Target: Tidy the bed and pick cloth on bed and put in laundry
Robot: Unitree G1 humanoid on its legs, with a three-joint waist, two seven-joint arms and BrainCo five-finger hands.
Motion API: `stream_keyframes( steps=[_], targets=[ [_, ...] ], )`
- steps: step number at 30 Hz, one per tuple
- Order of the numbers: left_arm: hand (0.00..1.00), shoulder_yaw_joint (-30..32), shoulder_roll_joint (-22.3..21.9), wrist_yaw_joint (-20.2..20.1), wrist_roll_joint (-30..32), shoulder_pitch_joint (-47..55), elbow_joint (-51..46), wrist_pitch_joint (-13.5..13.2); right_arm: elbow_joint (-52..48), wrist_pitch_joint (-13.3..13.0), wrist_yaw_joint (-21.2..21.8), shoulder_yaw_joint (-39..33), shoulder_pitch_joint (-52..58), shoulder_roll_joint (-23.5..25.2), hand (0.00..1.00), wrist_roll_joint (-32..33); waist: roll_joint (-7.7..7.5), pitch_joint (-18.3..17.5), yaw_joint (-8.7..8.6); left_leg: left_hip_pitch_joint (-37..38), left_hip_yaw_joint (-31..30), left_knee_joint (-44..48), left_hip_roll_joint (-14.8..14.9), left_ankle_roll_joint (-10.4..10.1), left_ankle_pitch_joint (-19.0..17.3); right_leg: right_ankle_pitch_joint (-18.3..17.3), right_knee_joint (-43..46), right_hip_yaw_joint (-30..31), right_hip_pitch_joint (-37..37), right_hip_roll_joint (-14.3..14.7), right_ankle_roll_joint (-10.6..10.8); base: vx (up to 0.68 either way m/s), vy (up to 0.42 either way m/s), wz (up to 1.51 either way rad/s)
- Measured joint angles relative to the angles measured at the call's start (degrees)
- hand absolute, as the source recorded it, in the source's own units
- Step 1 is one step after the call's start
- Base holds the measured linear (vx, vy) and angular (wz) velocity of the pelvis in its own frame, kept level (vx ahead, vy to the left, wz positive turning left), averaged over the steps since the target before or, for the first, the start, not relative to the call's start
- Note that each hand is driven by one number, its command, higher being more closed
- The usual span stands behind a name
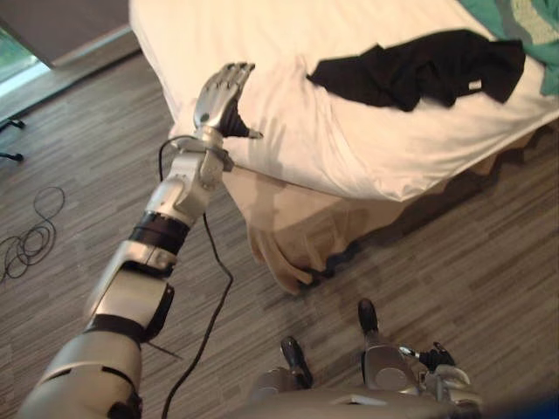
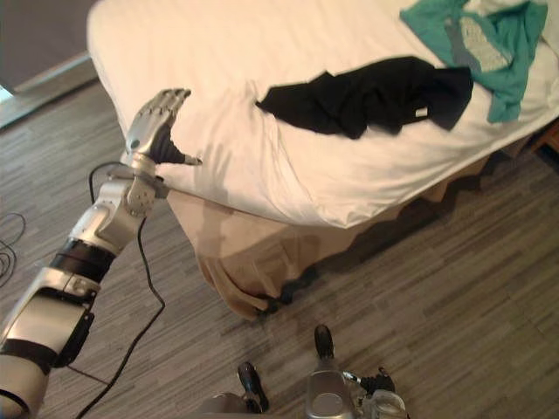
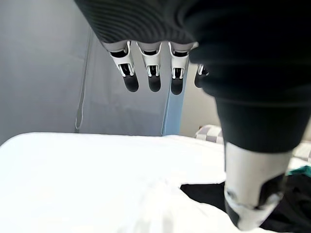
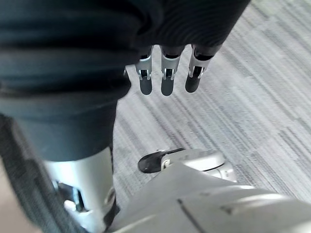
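The left hand is held raised at the near corner of the bed. Its fingers are straight and released, with nothing grasped, and the thumb is spread apart from them. The white sheet is seen just past the fingertips; whether it is touched cannot be told. The black cloth is laid crumpled on the sheet near the bed's edge, well apart from the left fingers, on the thumb's side. A teal cloth is seen farther still from those fingers, just beside the black one. A beige bed skirt is hung below the sheet, under the level of the left fingers. The right hand is held over the grey plank floor, its fingers straight and released, nothing being grasped.
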Motion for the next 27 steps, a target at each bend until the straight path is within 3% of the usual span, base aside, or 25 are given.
stream_keyframes(
  steps=[6, 12, 15, 16, 20, 27],
  targets=[
    [0.0, -0.18, 0.01, 0.06, 0.45, -8.71, 6.07, 2.25, -0.53, -0.61, -1.08, -0.13, -2.58, 0.72, 0.0, 2.42, -0.16, 3.7, -1.14, -4.08, 0.25, -0.98, -0.12, -0.07, 1.64, 1.44, -0.1, 0.35, -4.53, 0.52, -0.67, 0.01, -0.027, -0.02],
    [0.0, 0.11, 0.06, 0.54, 2.52, -15.4, 8.37, 5.49, -3.9, -2.63, -2.03, 1.65, -6.0, 2.25, 0.0, 6.66, -1.06, 6.19, -0.56, -7.49, 0.02, -0.97, -0.39, -0.08, 2.55, 2.11, 0.0, 1.22, -7.91, 0.31, -0.96, 0.01, 0.001, 0.01],
    [0.0, 1.73, 0.17, 0.67, 2.56, -16.88, 8.36, 7.62, -5.9, -3.33, -2.02, 4.25, -6.51, 2.92, 0.0, 9.01, -1.48, 6.71, 0.72, -8.73, 0.02, -0.97, -0.39, -0.11, 2.83, 2.11, 0.34, 1.34, -9.31, 0.26, -0.96, 0.0, 0.0, 0.0],
    [1.0, 2.16, 0.37, 0.85, 2.56, -17.16, 8.37, 7.92, -6.33, -3.54, -2.04, 4.74, -6.51, 2.98, 0.0, 9.04, -1.55, 6.75, 0.94, -9.13, -0.01, -0.97, -0.4, -0.14, 3.05, 2.11, 0.51, 1.31, -9.65, 0.21, -0.96, -0.01, -0.01, 0.06],
    [1.0, 5.84, 2.92, 2.75, 2.47, -18.14, 10.13, 8.65, -8.66, -3.82, -1.98, 8.26, -6.54, 3.95, 0.0, 10.13, -2.19, 7.85, 2.7, -10.96, -0.03, -1.0, 0.21, -0.26, 3.57, 2.04, 1.3, 1.1, -11.68, 0.32, -1.01, -0.02, -0.025, 0.06],
    [1.0, 7.74, 2.29, 0.76, 1.15, -16.78, 12.56, 8.01, -10.22, -3.81, -1.99, 10.79, -6.56, 3.91, 0.0, 10.91, -2.8, 8.18, 4.21, -11.6, 0.01, -1.27, 0.69, -0.27, 4.37, 1.48, 4.05, -0.36, -12.88, 0.29, -1.65, -0.03, 0.001, 0.12]
  ],
)
